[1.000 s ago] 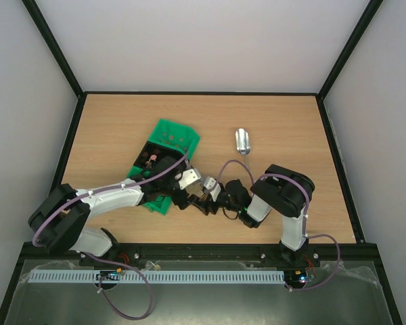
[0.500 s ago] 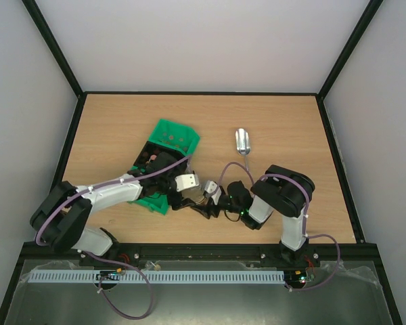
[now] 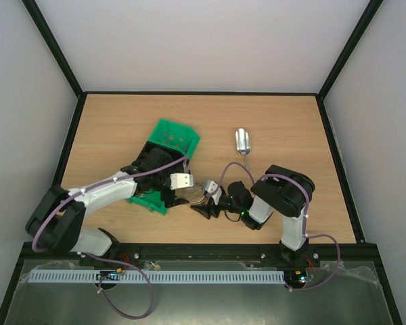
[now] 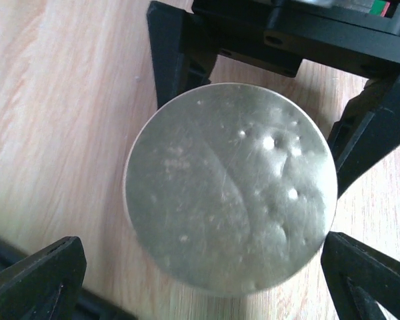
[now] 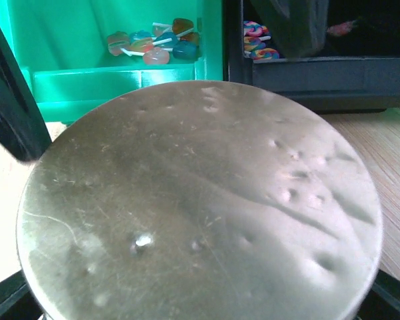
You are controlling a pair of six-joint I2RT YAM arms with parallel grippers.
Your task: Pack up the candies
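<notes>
- Table (image 3: 291, 122): you are working at its near middle, where both arms are meeting.
- Green tray (image 3: 172, 135): it is lying at 10 o'clock from the meeting point, with its long axis running from 1 to 7 o'clock in the top view. The left arm is crossing over it.
- Right pincer (image 4: 263, 133): its fingers are pressing on opposite sides of the jar (image 3: 196, 193), so it appears to be holding the jar upright on the table.
- Left pincer (image 4: 201, 245): it is hanging spread wide just left of the metal lid (image 4: 230, 190). Its fingers are standing clear of the rim at 8 and 4 o'clock in its own view.
- Scoop (image 3: 242, 141): it is lying apart at 1 o'clock from the jar.
- Candies (image 5: 153, 43): they are sitting in the tray compartments, at 12 o'clock beyond the lid in the right wrist view.
- Judgement: the lid is blocking the jar mouth, so you are likely needing the left pincer to close on the rim first. The left arm is also the nearer one to the candies.
</notes>
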